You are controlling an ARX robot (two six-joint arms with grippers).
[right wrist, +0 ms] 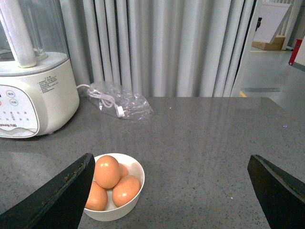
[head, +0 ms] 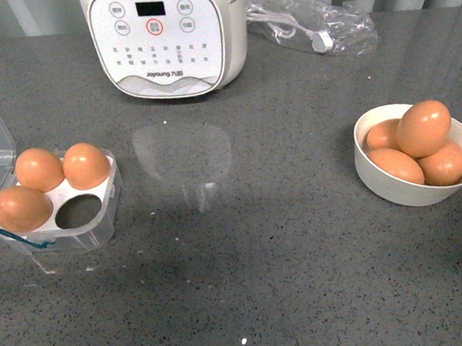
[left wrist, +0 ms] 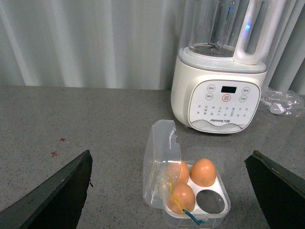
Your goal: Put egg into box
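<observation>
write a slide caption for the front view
Open carton holding three eggs, one hollow free; bowl with four more eggs across the counter, blender behind.

Blender [head: 164, 32], bagged cable [head: 311, 22], white bowl [head: 396, 191]

left fingers [left wrist: 56, 196]: black, tapered wedges, matte | right fingers [right wrist: 58, 194]: black, tapered wedges, matte

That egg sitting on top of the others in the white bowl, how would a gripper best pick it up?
Probably come straight down from above and close on the top egg across its narrower middle. It lies highest on the pile, tilted, with its sides clear, while the bowl rim and the other eggs block a sideways approach.
</observation>
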